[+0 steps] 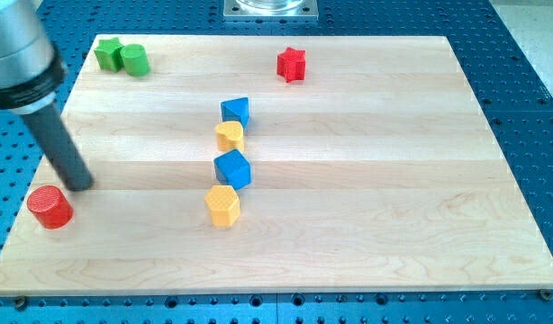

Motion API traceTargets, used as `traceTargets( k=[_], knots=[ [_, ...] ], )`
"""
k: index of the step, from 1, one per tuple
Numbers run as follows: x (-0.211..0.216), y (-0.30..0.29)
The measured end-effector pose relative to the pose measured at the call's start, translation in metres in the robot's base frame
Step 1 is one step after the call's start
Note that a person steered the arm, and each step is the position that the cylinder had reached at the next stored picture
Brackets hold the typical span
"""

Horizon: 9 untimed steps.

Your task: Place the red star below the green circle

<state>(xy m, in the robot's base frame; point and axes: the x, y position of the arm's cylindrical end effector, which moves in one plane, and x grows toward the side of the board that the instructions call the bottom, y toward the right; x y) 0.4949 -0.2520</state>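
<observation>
At lower left, my tip [79,185] sits just beside the red cylinder [49,207]; no claw exists, only a bare rod. Steer round the central column of yellow and blue blocks. The red star [292,65] waits upper centre; sweep it leftward beneath the green circle [133,59], beside the green block [107,54].

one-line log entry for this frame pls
tip: left edge, just above red cylinder | red star: top, untouched | green circle: top-left, beside green block
</observation>
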Motion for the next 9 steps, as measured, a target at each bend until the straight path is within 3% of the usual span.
traceTargets(
  k=[1, 2, 3, 4, 6, 7, 8, 9],
  knots=[
    [0.025, -0.010],
    [0.041, 0.018],
    [-0.041, 0.054],
    [-0.135, 0.129],
    [-0.178, 0.337],
    [-0.224, 0.340],
    [-0.225, 0.258],
    [-0.173, 0.131]
  ],
)
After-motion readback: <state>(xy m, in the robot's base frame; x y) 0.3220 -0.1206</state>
